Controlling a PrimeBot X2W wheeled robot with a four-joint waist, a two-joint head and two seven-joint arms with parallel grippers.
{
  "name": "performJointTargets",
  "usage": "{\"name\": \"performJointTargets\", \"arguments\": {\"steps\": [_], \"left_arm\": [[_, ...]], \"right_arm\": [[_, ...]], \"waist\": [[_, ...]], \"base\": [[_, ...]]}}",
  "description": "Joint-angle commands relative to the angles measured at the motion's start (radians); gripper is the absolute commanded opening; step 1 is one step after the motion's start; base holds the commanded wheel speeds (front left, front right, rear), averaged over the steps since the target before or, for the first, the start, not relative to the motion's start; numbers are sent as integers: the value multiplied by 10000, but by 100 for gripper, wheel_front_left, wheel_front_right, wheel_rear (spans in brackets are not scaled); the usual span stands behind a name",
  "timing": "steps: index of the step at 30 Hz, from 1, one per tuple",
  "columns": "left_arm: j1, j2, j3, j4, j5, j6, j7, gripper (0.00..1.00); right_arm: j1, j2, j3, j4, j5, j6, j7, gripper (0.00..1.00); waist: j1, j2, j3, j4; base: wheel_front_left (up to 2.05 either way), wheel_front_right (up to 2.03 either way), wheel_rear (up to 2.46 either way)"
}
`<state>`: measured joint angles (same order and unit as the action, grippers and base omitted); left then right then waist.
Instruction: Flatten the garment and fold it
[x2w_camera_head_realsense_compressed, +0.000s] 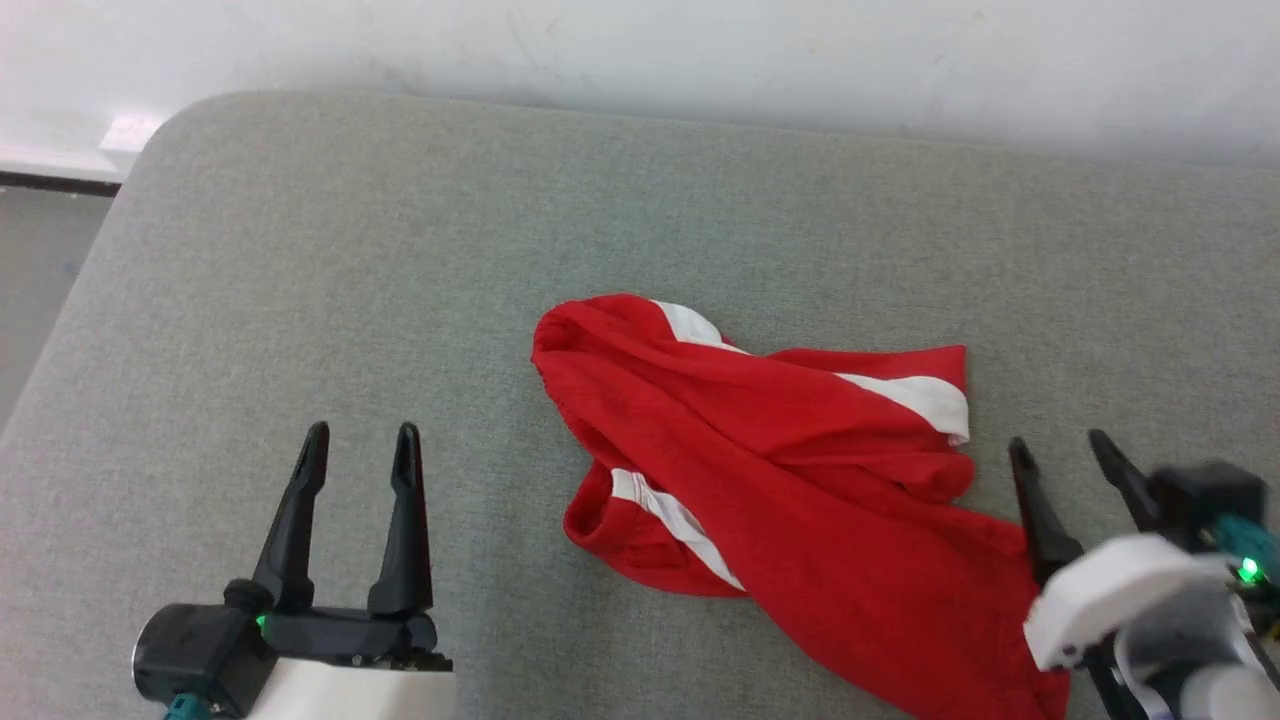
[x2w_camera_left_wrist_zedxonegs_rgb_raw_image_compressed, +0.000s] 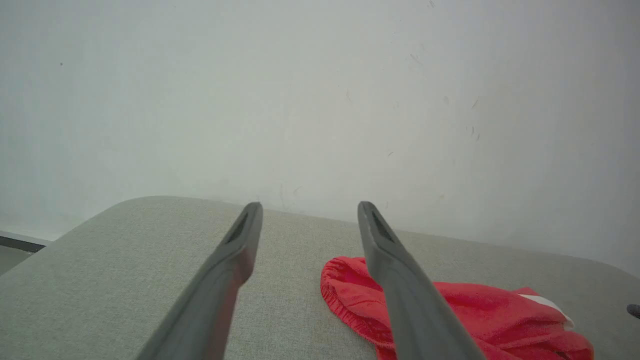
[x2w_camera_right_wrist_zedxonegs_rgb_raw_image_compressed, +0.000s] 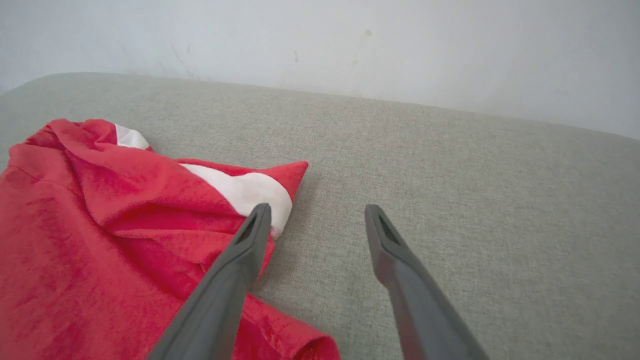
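Now | left gripper (x2w_camera_head_realsense_compressed: 362, 432) spread, empty | right gripper (x2w_camera_head_realsense_compressed: 1058, 442) spread, beside garment (x2w_camera_head_realsense_compressed: 800, 480)

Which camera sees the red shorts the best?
The head view: nearly all of the crumpled garment lies in it, white stripes too. The left wrist view shows part of it from low down; the right wrist view shows one side close up, cut off.

My arms: black on white
Left gripper (x2w_camera_head_realsense_compressed: 362, 432), right gripper (x2w_camera_head_realsense_compressed: 1057, 442): tapered black fingers (x2w_camera_head_realsense_compressed: 405, 520), white forearms (x2w_camera_head_realsense_compressed: 1110, 590), green lights (x2w_camera_head_realsense_compressed: 1248, 570), teal plugs (x2w_camera_head_realsense_compressed: 190, 705).
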<state>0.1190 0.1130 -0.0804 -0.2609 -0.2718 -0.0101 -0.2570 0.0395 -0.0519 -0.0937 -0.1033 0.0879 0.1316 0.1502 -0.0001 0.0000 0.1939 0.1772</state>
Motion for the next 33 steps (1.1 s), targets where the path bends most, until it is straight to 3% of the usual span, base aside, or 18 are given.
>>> {"name": "performJointTargets", "arguments": {"steps": [1, 7, 14, 15, 16, 17, 20, 23, 28, 33], "left_arm": [[-158, -90, 83, 54, 200, -156, -46, 100], [-395, -370, 88, 213, 472, -569, -46, 100], [-559, -548, 24, 534, 478, -807, -47, 100], [-575, -561, 21, 578, 475, -827, -47, 100], [-589, -572, 12, 619, 478, -848, -47, 100], [-598, -581, 1, 660, 486, -867, -47, 100], [-620, -601, 16, 716, 484, -898, -47, 100], [-640, -614, 15, 722, 481, -916, -47, 100], [-885, -623, -205, 747, 310, -948, -47, 100], [-1221, -626, -514, 888, -21, -909, -47, 100]], "right_arm": [[-377, 16, 74, 184, -256, -9, 532, 100], [-1514, -6, 747, 1066, -862, -9, 2943, 100], [-2239, -119, 483, 2295, -1154, -9, 3785, 100], [-2306, -111, 395, 2494, -1217, -9, 3824, 87], [-2360, -106, 346, 2663, -1284, -9, 3841, 22], [-2413, -97, 274, 2793, -1302, -9, 3831, 0], [-2682, -108, 293, 2892, -1280, -9, 3803, 0], [-3274, -625, 604, 2665, -1350, -9, 3838, 0], [-4876, -2381, 1704, 2211, -1453, -9, 4309, 0], [-6738, -4319, 3595, 2252, -986, -9, 4726, 0]], "waist": [[1, 0, 86, 103], [1, 0, 363, 512], [1, 0, 498, 1010], [1, 0, 487, 1064], [1, 0, 473, 1116], [1, 0, 460, 1163], [1, 0, 421, 1246], [1, 0, 436, 1293], [1, 0, 790, 1567], [1, 0, 1352, 2031]], "base": [[0, 0, 0], [0, 0, 0], [0, 0, 0], [0, 0, 0], [0, 0, 0], [0, 0, 0], [0, 0, 0], [0, 0, 0], [0, 0, 0], [0, 0, 0]]}}
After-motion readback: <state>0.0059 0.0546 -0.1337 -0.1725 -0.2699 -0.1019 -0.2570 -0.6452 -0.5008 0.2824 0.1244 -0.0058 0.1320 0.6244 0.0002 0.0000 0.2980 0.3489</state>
